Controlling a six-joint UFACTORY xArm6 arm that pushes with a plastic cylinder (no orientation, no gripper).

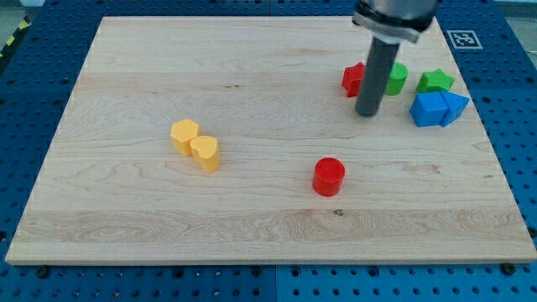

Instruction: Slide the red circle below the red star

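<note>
The red circle (329,177) sits on the wooden board (252,101) right of centre, toward the view's bottom. The red star (353,79) lies at the upper right, partly hidden behind the rod. My tip (367,112) rests on the board just below and right of the red star, well above and to the right of the red circle.
A green block (396,78) sits right of the rod, partly hidden by it. A green star (435,81) lies further right. Two blue blocks (439,108) touch each other below it. A yellow hexagon (185,135) and a yellow heart (205,153) touch at the left.
</note>
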